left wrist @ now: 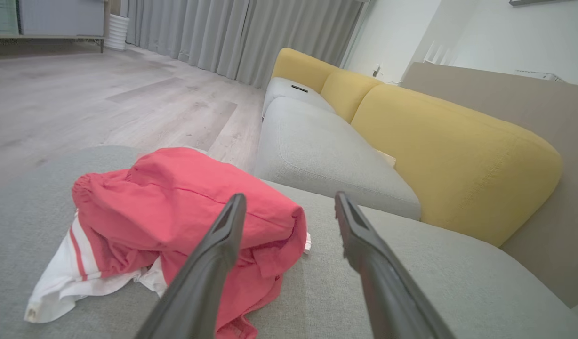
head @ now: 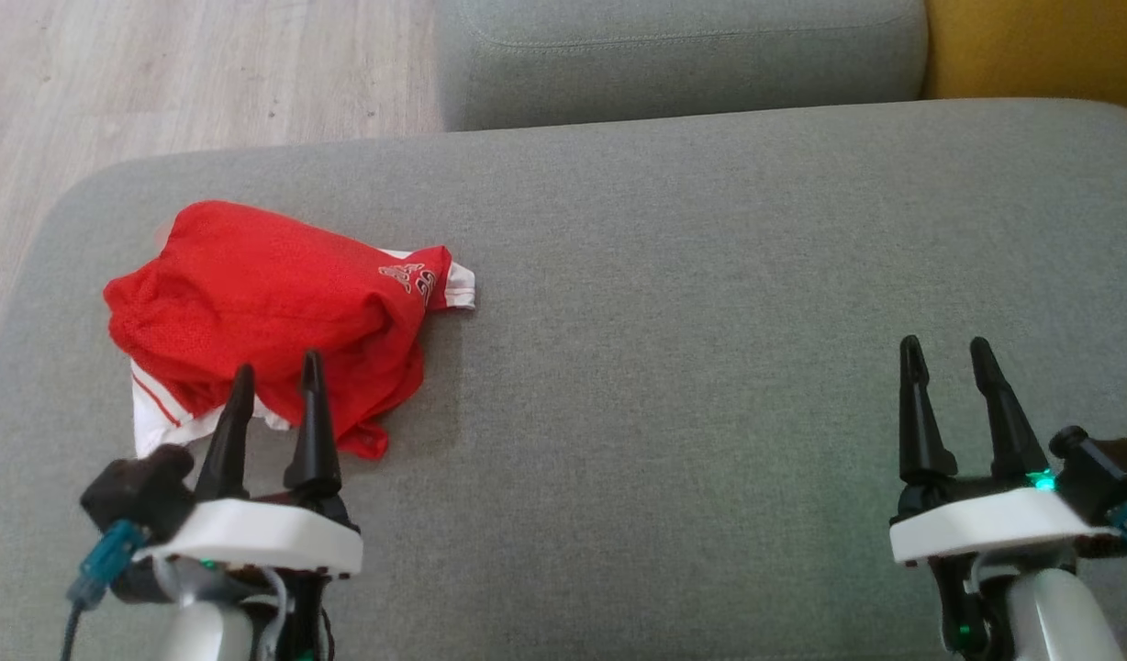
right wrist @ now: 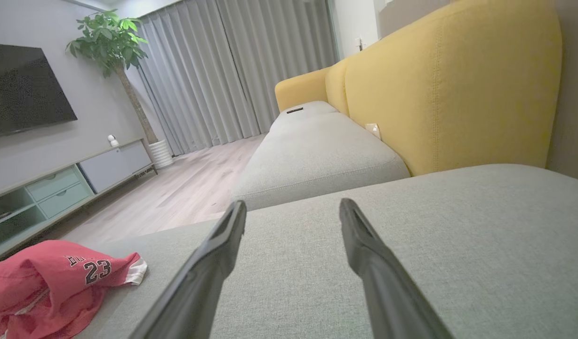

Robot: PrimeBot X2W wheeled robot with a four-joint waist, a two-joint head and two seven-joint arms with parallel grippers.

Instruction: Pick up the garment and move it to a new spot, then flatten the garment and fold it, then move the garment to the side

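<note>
A crumpled red garment (head: 261, 303) with white trim and a printed number lies bunched on the left part of the grey cushion (head: 710, 321). In the left wrist view the red garment (left wrist: 176, 212) sits just ahead and left of my fingers. My left gripper (head: 274, 372) hovers open at the garment's near edge, nothing between its fingers. Over bare cushion at the lower right, my right gripper (head: 944, 353) stands open and empty. From the right wrist view the garment (right wrist: 49, 278) lies far to the left, showing "23".
A second grey seat cushion (head: 683, 55) lies beyond the one I work on, with yellow backrests (left wrist: 453, 155) to the right. Wooden floor (head: 187, 73) lies past the cushion's left and far edges. A TV cabinet (right wrist: 58, 188) and plant (right wrist: 115, 42) stand across the room.
</note>
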